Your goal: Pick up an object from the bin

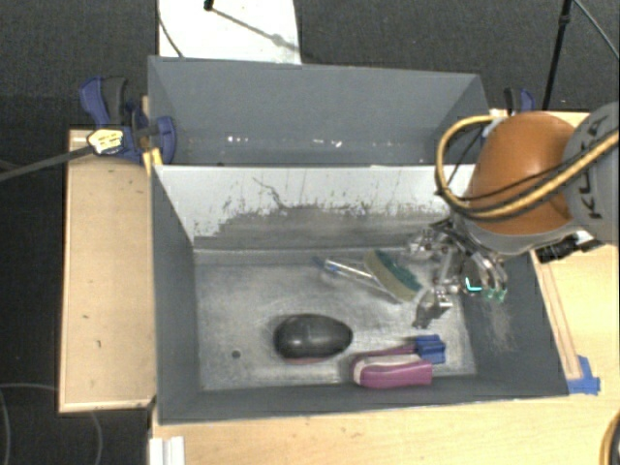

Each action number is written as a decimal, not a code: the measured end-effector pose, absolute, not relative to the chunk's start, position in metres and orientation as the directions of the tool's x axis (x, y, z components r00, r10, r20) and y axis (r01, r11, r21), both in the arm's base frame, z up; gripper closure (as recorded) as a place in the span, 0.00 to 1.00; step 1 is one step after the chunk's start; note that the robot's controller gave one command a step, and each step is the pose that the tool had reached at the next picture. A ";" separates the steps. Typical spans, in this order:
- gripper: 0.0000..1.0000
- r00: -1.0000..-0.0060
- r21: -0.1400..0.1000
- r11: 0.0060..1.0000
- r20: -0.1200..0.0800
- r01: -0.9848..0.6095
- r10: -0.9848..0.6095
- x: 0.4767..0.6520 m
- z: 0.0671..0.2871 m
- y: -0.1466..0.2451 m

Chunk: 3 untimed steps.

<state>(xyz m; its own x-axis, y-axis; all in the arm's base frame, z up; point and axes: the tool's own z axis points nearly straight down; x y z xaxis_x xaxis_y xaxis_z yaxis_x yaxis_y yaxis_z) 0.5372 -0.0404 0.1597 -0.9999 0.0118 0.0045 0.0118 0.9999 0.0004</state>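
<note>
Currently the gripper [433,310] sits low in the right part of the bin [291,114], close to the floor. The arm enters from the right under its orange cover [518,177].

Claw state: cannot tell. The metal parts at the tip overlap in this view, so neither the opening nor any hold on a thing can be read.

Nearest things:
- pale flat piece with green edge [392,271], tilted, just left of the tip and slightly further back, near the back wall
- small blue block [429,349], just in front of the tip and apart from it

The blue block touches the right end of a purple-pink oblong thing [392,372] lying along the front wall. Whether block and oblong are one thing: cannot tell.

A thin clear-bluish stick [344,271] lies left of the green-edged piece, meeting it at one end.

A dark grey oval lump [312,338], mouse-shaped, lies on the floor towards the front, well apart from the gripper and just left of the purple-pink oblong
</note>
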 end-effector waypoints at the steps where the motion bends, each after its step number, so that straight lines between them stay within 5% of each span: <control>1: 0.00 -0.998 0.001 0.998 -0.006 -0.059 -0.059 0.587 0.105 -0.008; 2: 1.00 -0.998 0.000 0.998 -0.006 -0.058 -0.058 0.586 0.108 -0.010; 3: 1.00 -0.999 -0.001 0.999 -0.011 -0.041 -0.041 0.590 0.217 -0.021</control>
